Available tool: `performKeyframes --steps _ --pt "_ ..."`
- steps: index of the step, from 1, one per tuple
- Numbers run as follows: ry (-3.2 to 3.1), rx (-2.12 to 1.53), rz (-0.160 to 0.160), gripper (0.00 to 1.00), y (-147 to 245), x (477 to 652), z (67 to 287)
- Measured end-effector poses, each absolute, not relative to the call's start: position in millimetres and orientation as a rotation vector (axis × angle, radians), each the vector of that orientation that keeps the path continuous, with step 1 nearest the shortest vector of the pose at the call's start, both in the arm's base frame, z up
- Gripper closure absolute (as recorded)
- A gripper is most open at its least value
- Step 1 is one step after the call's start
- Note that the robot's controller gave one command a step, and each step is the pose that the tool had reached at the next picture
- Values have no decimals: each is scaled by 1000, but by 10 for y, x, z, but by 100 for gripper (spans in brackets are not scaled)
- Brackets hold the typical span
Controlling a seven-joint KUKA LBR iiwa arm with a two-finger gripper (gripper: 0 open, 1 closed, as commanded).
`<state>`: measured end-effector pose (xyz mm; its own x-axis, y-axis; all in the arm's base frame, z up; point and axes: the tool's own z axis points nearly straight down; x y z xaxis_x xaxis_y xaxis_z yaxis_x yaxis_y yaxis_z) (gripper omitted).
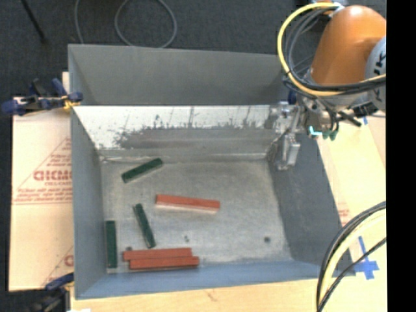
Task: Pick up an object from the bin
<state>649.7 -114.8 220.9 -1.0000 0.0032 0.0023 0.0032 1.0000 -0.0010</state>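
My gripper (285, 156) hangs at the bin's far right corner, close to the right wall, above the floor with nothing between its fingers. The nearest loose thing is a long red-and-pale flat bar (187, 203) lying in the middle of the floor, well to the gripper's left. A dark green stick (142, 169) lies at the upper left, tilted.
Along the front left lie two red-brown bars side by side, a slanted green stick (143, 225) and an upright green stick (111, 243) by the left wall. The right half of the floor holds only small specks.
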Motion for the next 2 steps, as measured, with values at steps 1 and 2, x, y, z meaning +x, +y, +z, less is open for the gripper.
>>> performKeyframes --steps 1,2 --pt "-3137 14 -5 0 -471 6234 1481" --pt "-3137 76 -3 0 35 5966 871"
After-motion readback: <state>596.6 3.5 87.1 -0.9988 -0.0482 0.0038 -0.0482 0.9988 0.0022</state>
